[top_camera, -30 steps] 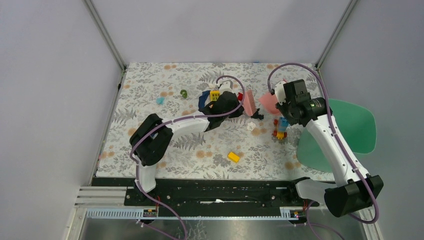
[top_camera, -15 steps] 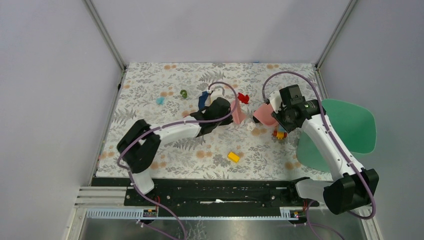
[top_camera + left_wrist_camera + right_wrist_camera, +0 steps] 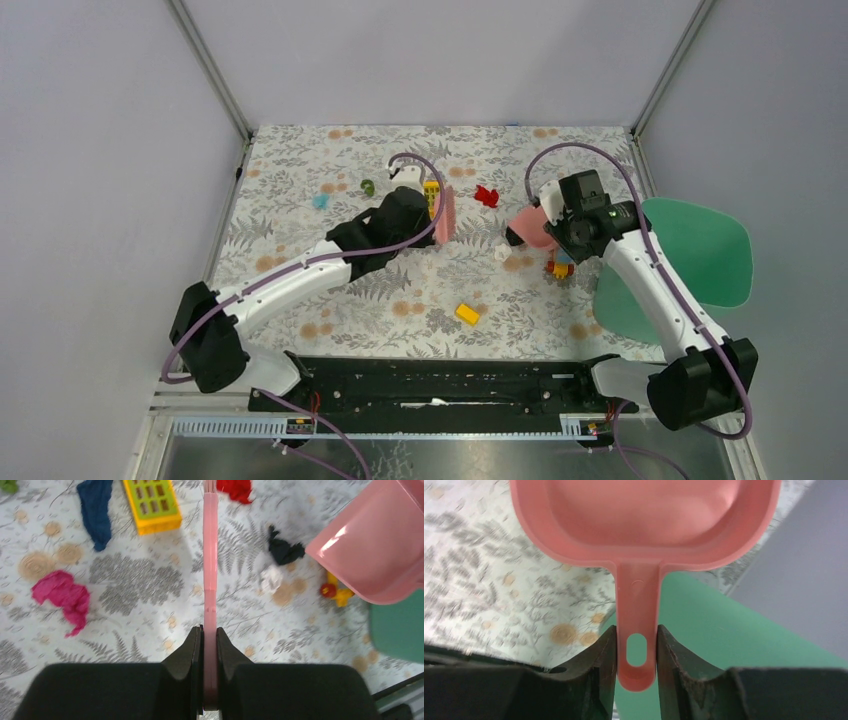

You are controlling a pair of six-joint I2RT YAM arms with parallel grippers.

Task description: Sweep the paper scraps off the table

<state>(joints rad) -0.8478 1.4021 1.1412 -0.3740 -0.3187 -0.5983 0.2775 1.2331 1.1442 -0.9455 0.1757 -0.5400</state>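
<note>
My left gripper [image 3: 210, 630] is shut on the pink comb-like brush [image 3: 210, 555], which stands edge-on over the table [image 3: 290, 160]. From above, the brush [image 3: 445, 212] sits mid-table beside a yellow block [image 3: 431, 190]. Paper scraps lie around it: magenta [image 3: 62, 597] and dark blue [image 3: 95, 510] to its left, white [image 3: 271, 578] and dark [image 3: 284, 551] to its right. My right gripper [image 3: 636, 630] is shut on the handle of the pink dustpan [image 3: 644, 520]. The dustpan [image 3: 530, 225] hovers tilted just right of the white scrap [image 3: 503, 252].
A green tray [image 3: 700, 260] overhangs the table's right edge under my right arm. Yellow blocks [image 3: 467, 314], a stack of toy blocks [image 3: 560, 266], a red piece [image 3: 487, 196], a green bit [image 3: 368, 187] and a cyan bit [image 3: 321, 200] are scattered about.
My left arm has swung left, carrying the brush away from the dustpan toward mid-table. The dustpan shifted slightly down.
</note>
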